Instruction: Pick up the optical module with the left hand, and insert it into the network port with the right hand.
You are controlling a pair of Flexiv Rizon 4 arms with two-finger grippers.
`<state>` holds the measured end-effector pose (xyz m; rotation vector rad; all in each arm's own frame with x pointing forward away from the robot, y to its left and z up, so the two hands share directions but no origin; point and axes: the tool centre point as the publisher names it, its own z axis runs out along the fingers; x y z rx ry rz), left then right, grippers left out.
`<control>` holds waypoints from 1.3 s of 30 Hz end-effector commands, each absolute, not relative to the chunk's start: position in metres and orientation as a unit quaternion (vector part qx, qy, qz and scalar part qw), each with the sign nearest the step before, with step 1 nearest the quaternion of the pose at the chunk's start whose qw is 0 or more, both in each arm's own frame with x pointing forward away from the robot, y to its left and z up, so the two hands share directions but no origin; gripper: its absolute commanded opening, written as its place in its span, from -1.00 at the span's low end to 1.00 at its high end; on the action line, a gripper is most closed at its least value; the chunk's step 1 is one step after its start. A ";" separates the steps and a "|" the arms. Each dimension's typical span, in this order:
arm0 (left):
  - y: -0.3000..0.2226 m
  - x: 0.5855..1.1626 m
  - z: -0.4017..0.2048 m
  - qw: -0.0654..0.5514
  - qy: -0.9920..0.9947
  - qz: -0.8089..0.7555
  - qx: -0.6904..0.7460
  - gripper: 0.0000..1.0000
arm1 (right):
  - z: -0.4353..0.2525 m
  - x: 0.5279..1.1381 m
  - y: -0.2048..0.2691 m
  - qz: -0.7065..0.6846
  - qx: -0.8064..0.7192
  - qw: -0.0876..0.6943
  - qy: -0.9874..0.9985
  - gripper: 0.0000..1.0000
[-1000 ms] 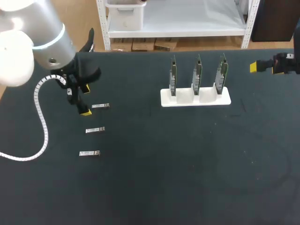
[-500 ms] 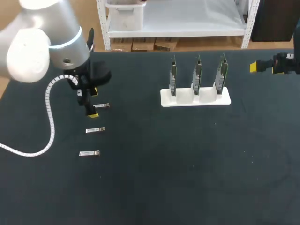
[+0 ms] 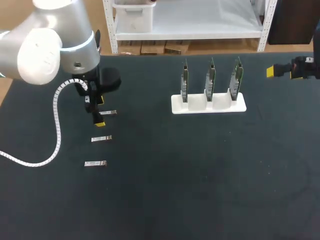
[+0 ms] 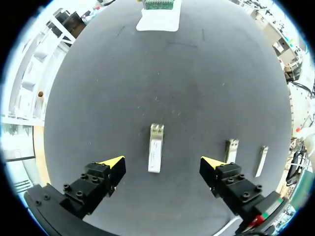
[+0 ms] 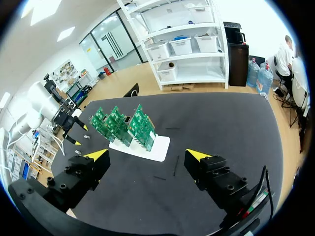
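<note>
Three small silver optical modules lie in a column on the black table at the left: a far one (image 3: 108,113), a middle one (image 3: 101,138) and a near one (image 3: 95,163). My left gripper (image 3: 99,112) hangs open right over the far module. In the left wrist view this module (image 4: 155,154) lies lengthwise between the open fingers of the left gripper (image 4: 162,163), untouched, and the other two modules (image 4: 231,150) (image 4: 261,161) lie off to one side. The network ports are green cards (image 3: 210,79) upright in a white holder (image 3: 209,105). My right gripper (image 3: 282,71) is open and empty at the table's far right edge.
A white coiled cable (image 3: 55,125) trails from the left arm over the table's left side. In the right wrist view the right gripper (image 5: 147,154) faces the holder (image 5: 142,146) with its cards (image 5: 123,125) from a distance, dark table between them.
The left arm has shifted right, bringing its open gripper from beside the far module to directly over it. The right arm and the modules have stayed put.
</note>
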<state>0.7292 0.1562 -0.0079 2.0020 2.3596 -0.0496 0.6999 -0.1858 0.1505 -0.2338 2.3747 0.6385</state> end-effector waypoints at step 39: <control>0.158 0.730 -0.024 0.005 0.777 0.005 0.629 -1.00 | 0.151 0.699 -0.185 0.242 -0.088 0.330 0.908 1.00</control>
